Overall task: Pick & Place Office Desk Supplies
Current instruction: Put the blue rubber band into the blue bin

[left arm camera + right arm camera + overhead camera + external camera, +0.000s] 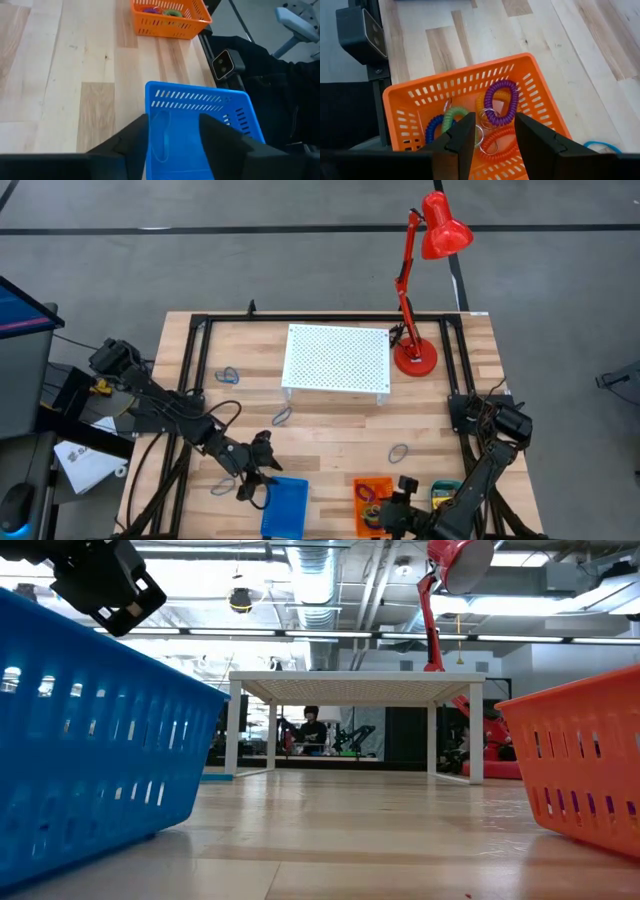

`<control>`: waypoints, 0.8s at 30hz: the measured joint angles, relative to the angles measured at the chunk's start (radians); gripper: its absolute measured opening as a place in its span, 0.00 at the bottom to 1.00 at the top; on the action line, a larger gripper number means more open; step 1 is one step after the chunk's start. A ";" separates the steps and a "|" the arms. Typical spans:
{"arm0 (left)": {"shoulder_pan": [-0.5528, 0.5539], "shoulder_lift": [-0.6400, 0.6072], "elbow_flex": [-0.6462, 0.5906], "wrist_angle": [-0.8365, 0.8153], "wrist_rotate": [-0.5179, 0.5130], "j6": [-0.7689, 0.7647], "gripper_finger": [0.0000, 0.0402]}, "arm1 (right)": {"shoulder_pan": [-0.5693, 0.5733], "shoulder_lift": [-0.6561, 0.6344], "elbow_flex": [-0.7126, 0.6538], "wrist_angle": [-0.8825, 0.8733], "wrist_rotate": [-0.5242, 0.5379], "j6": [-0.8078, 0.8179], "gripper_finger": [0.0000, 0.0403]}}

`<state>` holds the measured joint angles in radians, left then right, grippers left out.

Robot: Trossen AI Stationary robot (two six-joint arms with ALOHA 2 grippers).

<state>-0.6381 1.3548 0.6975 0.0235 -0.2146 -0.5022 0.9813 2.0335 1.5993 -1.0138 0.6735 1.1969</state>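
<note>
So the wooden bench [330, 435] has the white perforated stand [336, 360] and the red lamp [420, 275] at the far side, and two baskets at the near edge. The blue basket [285, 505] sits right under the left hand [255, 472]. Its fingers are spread apart with nothing between them, and the left wrist view shows a pale blue loop [161, 136] lying on the basket floor just beyond the fingertips. From above you can't make that loop out at all.

The right hand [492, 131] hangs over the orange basket [470, 95], fingers parted, gripping nothing. Its wrist view shows a pile of coiled loops below it: purple [501, 102], orange, green, blue. Overhead you can still make out the purple.

Other loops are scattered on the bench, one grey [399, 453] well away from both hands.
</note>
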 joint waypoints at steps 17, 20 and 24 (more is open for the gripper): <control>0.036 0.000 -0.001 -0.255 -0.226 0.015 0.43 | 0.000 0.000 0.000 -0.082 0.004 0.079 0.33; 0.076 0.000 -0.015 -0.332 -0.244 -0.013 0.40 | 0.000 0.000 0.000 -0.084 0.004 0.079 0.33; 0.115 0.000 -0.047 -0.323 -0.257 -0.029 0.38 | -0.003 0.000 0.000 -0.159 0.006 0.147 0.33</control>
<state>-0.5235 1.3548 0.6509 -0.2999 -0.4713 -0.5312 0.9779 2.0335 1.5993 -1.1724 0.6800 1.3444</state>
